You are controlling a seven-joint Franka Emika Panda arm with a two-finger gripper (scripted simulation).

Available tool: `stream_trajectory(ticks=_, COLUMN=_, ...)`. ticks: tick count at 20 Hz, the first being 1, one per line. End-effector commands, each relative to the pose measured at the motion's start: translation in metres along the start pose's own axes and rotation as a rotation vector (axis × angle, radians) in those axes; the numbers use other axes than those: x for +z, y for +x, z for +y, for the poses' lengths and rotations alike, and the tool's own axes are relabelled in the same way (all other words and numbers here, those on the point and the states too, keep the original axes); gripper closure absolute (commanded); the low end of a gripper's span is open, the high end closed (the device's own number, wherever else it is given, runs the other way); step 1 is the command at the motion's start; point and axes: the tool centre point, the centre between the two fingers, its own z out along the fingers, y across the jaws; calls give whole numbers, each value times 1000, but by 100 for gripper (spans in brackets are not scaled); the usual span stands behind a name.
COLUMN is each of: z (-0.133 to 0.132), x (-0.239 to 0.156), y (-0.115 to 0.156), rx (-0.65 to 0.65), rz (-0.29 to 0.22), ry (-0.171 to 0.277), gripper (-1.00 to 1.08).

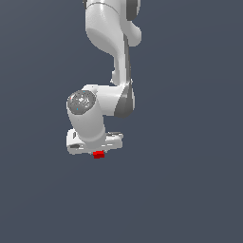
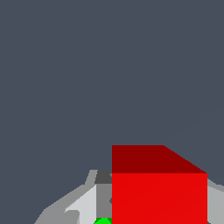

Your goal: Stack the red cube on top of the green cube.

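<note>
Red cube (image 1: pixel 98 154) is seen directly beneath the white gripper (image 1: pixel 97 151), apparently clamped between its fingers, though the contact itself is not clearly shown. In the wrist view the red cube (image 2: pixel 159 197) fills the foreground, and a sliver of the green cube (image 2: pixel 103 221) shows just beside and beyond it. The green cube is judged to lie slightly off to one side, not yet squarely under the red one.

Plain dark grey-blue surface (image 1: pixel 190 190); green cube (image 2: pixel 103 221) barely visible, resting spot unclear.
</note>
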Motion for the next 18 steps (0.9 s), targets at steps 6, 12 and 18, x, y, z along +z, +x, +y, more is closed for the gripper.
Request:
stream_trajectory(ticks=6, z=-3, x=4, y=-9, rx=0, rz=0, ry=0, gripper=108)
stream_trajectory(ticks=12, z=-8, x=13, y=-29, rx=0, rz=0, ry=0, gripper=108)
stream_trajectory(ticks=18, z=-17, x=28, y=-59, rx=0, rz=0, ry=0, gripper=108)
